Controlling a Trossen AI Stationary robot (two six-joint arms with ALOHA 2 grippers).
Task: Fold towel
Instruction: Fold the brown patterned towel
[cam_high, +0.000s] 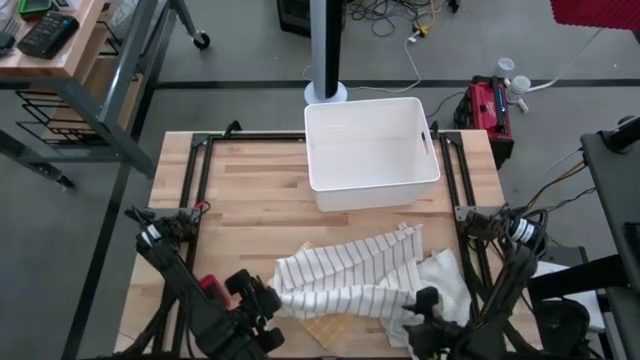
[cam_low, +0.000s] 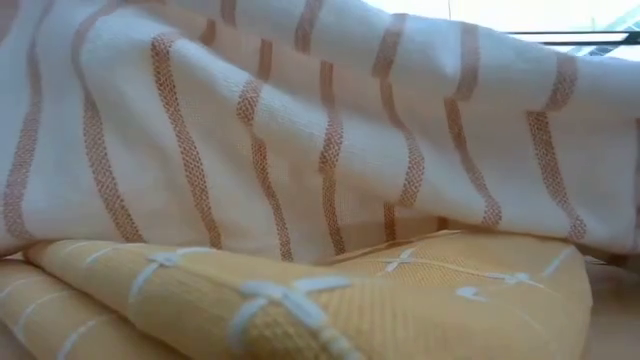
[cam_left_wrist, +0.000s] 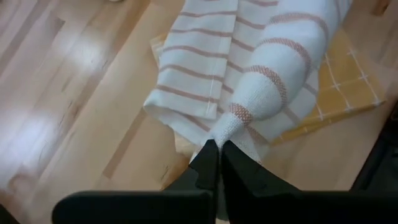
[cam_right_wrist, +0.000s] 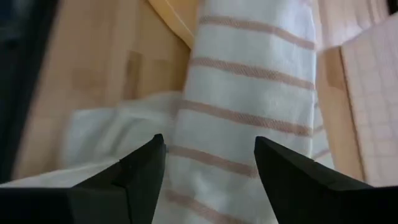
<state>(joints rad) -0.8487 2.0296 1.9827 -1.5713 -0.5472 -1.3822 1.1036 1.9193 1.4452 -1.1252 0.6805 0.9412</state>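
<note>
A white towel with brown stripes lies crumpled on the near middle of the table, draped over a folded yellow towel. In the low view the striped towel sags over the yellow towel. My left gripper is at the striped towel's left end, shut on it. My right gripper is at the striped towel's right end. It is open, with a finger on either side of the striped cloth; whether the fingers touch the cloth I cannot tell. My left gripper pinches a bunched tip at the striped towel's left end between its two fingertips. The fingers slant down from the table's near left. The cloth narrows into a gathered roll at the pinch, and the rest spreads over the yellow towel and the table.
A white bin stands at the far middle of the table. A plain white cloth lies bunched beside the striped towel's right end, close to my right gripper. Bare wood shows on the table's left half.
</note>
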